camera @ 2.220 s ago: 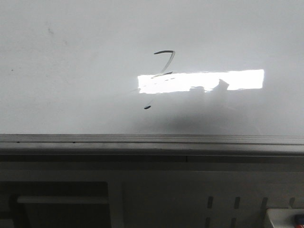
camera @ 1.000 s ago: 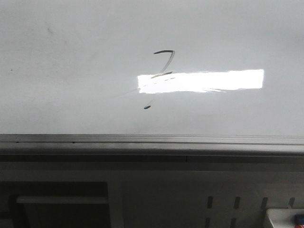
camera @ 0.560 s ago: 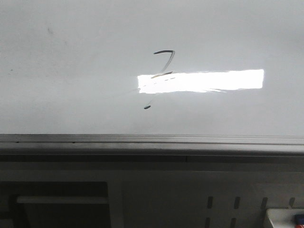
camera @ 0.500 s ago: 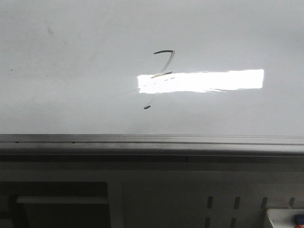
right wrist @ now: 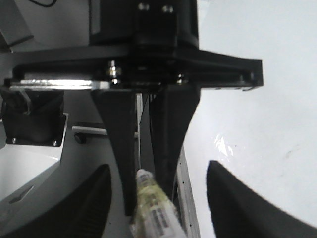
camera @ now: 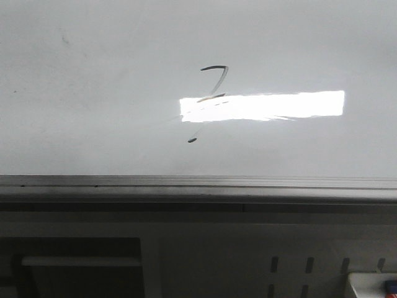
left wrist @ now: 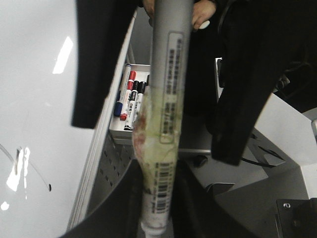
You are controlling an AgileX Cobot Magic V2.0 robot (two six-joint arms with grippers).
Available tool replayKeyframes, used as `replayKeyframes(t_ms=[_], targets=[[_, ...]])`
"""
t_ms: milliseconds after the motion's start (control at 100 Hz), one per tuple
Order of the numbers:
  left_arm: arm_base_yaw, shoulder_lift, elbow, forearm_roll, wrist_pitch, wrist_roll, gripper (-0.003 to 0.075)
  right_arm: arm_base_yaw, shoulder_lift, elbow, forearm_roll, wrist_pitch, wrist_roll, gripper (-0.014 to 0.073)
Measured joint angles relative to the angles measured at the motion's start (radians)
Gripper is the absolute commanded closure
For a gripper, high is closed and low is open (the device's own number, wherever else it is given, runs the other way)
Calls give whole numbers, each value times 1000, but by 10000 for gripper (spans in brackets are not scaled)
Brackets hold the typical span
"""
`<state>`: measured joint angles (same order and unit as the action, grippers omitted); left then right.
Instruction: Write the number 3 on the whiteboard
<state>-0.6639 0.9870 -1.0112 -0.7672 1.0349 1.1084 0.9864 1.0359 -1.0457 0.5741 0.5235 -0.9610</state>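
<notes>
The whiteboard [camera: 93, 124] fills the front view, with its grey frame edge along the bottom. The number 3 [camera: 213, 84] is a thin black 7-like hook with a faint tail and a short dash below it. No gripper shows in the front view. My left gripper [left wrist: 157, 171] is shut on a marker [left wrist: 166, 99] with a grey, taped, barcoded body. My right gripper [right wrist: 159, 168] is open. Its fingers [left wrist: 96, 64] stand wide on both sides of the marker without touching it. The marker's end [right wrist: 148, 193] pokes out between the left gripper's fingers [right wrist: 121, 144].
A bright rectangular glare [camera: 263, 105] lies across the board just under the hook. A white tray with several markers [left wrist: 131, 99] sits beside the board's edge, and its corner shows in the front view [camera: 372, 285]. A person's hand [left wrist: 200, 17] is behind the arms.
The arm's dark reflection and shadow at the glare 2.2 s ago have gone. The strokes on the board are unchanged.
</notes>
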Motion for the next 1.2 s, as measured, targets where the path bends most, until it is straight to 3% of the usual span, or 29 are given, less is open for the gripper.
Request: replayKeyframes(t_ms=[300,410,490,540,940,1200], targets=[[0,2,0,19,29,0,741,6,-11,-47,35,-43,0,186],[0,2,0,40,-4,-49,741,6,-49,-53,35,-84,0,347],[0,2,0,80,-67,-127,741,6,-91,-58,36,-110,0,571],[0,2,2,107,-119,-196,741,-3,-117,-58,37,-119,0,664],[0,6,241,126,-675,-638,741,-217,-338,117,48,-132,17,657],[0,81,357,53,-980,-736,741,-298,-383,265,54,-147,91,658]])
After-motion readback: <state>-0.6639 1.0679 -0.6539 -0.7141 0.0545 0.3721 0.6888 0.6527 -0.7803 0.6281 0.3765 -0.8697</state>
